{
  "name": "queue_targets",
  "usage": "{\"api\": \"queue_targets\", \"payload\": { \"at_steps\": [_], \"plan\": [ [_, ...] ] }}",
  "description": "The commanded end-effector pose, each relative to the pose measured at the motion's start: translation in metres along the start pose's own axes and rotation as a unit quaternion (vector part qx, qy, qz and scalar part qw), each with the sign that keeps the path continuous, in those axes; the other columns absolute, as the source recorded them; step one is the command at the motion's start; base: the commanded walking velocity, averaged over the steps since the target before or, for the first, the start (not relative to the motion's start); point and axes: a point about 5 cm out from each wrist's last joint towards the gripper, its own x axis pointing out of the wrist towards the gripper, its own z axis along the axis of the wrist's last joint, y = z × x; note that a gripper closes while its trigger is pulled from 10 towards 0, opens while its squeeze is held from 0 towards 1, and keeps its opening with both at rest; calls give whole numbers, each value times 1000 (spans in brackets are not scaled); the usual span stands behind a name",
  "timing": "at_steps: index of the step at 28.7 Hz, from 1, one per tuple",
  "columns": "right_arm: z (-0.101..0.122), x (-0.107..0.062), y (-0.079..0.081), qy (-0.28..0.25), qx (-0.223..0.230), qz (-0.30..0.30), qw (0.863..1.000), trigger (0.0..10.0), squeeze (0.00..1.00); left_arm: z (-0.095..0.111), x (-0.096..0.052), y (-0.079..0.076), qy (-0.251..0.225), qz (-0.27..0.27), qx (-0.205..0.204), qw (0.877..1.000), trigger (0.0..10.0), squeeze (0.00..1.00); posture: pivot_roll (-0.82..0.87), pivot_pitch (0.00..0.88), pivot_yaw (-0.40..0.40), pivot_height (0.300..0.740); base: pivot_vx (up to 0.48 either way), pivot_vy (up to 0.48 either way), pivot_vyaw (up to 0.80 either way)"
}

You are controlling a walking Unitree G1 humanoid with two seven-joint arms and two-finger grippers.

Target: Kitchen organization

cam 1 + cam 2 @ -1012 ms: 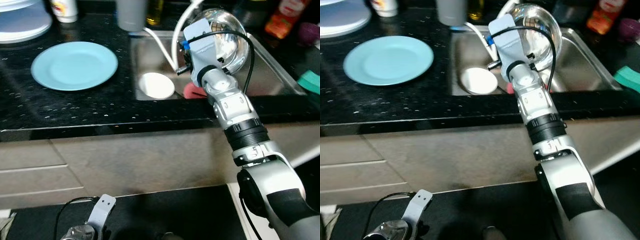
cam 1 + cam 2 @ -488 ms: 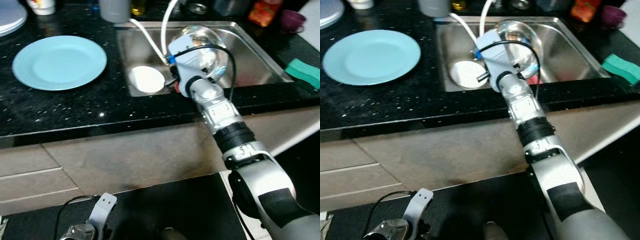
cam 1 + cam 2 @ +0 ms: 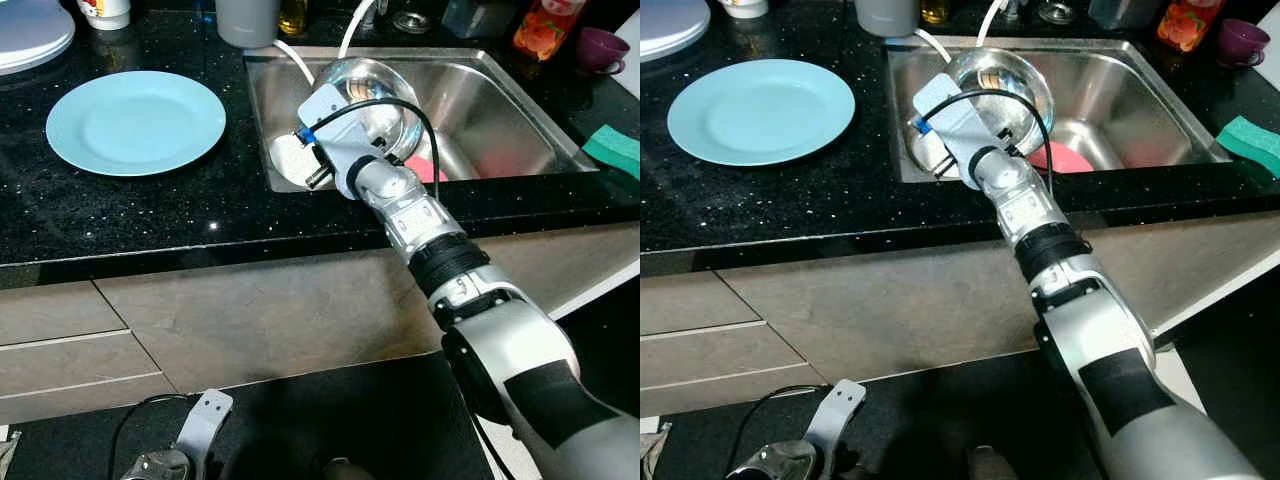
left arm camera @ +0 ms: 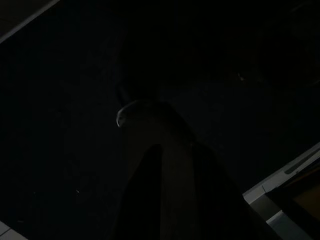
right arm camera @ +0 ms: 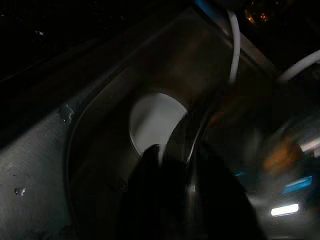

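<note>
Holding a steel bowl (image 3: pixel 365 88) by its rim, right gripper (image 5: pixel 172 160) fingers pinched on the edge, over the sink (image 3: pixel 500 110); probably lowering it in.

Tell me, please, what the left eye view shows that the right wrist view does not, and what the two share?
Left eye view alone: the round light-blue plate on the black speckled countertop, the green sponge, the purple cup and the silver right arm. Right wrist view alone: the right gripper, its black fingers shut on the rim of the shiny metal bowl. Both: that bowl held over the stainless steel sink, the round white dish lying inside it, and the white hose.
</note>
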Motion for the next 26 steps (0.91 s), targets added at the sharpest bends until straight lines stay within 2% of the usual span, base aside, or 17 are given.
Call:
{"api": "queue_targets", "payload": {
  "at_steps": [1,7,9,10,11,12,13,14,15,16,17,18,19,20,21,23,26],
  "plan": [
    [2,1,-1,-2,-5,-4,1000,10000,1000,-10,2,-6,15,-6,0,1000,10000,0,73,204,-87,740,0,0,0],
    [5,1,-6,-6,-5,-12,1000,10000,976,-9,2,-6,14,-7,0,1000,10000,0,68,204,-86,740,0,0,0],
    [5,1,-8,-7,-4,-15,1000,10000,929,-9,2,-6,14,-7,0,1000,10000,0,66,204,-86,740,0,0,0],
    [7,1,-11,-15,4,-18,1000,10000,796,-9,2,-6,14,-7,0,1000,10000,0,66,204,-86,740,0,0,0],
    [11,0,-13,-32,25,-17,999,10000,584,-8,2,-6,13,-6,0,1000,10000,0,66,203,-86,740,0,0,0],
    [14,0,-14,-45,40,-15,998,10000,239,-8,2,-6,13,-6,-1,1000,10000,0,66,203,-86,740,0,0,0],
    [23,0,-11,-79,77,7,994,10000,0,-8,2,-5,13,-6,-1,1000,10000,0,68,202,-85,740,0,0,0],
    [23,0,-11,-79,77,7,994,10000,0,-8,2,-5,13,-6,-1,1000,10000,0,68,202,-85,740,0,0,0],
    [29,-1,-10,-103,100,23,989,10000,0,-8,2,-5,12,-5,-1,1000,10000,0,68,202,-85,740,0,0,0],
    [45,-4,-4,-163,164,68,971,10000,0,-8,2,-5,12,-4,-1,1000,10000,0,69,201,-84,740,0,0,0],
    [45,-4,-4,-163,164,68,971,10000,0,-8,2,-5,12,-4,-1,1000,10000,0,69,201,-84,740,0,0,0],
    [55,-7,-1,-203,210,94,952,10000,0,-7,2,-5,12,-4,-1,1000,10000,0,70,200,-84,740,0,0,0],
    [69,-13,1,-259,281,116,917,10000,0,-7,1,-4,11,-2,-2,1000,10000,0,70,199,-82,740,0,0,0],
    [69,-13,1,-259,281,116,917,10000,0,-7,1,-4,11,-2,-2,1000,10000,0,70,199,-82,740,0,0,0],
    [76,-17,3,-290,321,131,892,10000,0,-7,1,-3,10,-1,-2,1000,10000,0,70,194,-80,740,0,0,0],
    [77,-19,6,-298,318,132,890,10000,0,-7,1,-3,10,-1,-2,1000,10000,0,71,193,-78,740,0,0,0],
    [77,-19,17,-294,270,128,908,10000,0,-6,1,-2,9,2,1,1000,10000,0,69,182,-71,740,0,0,788]
  ]
}}
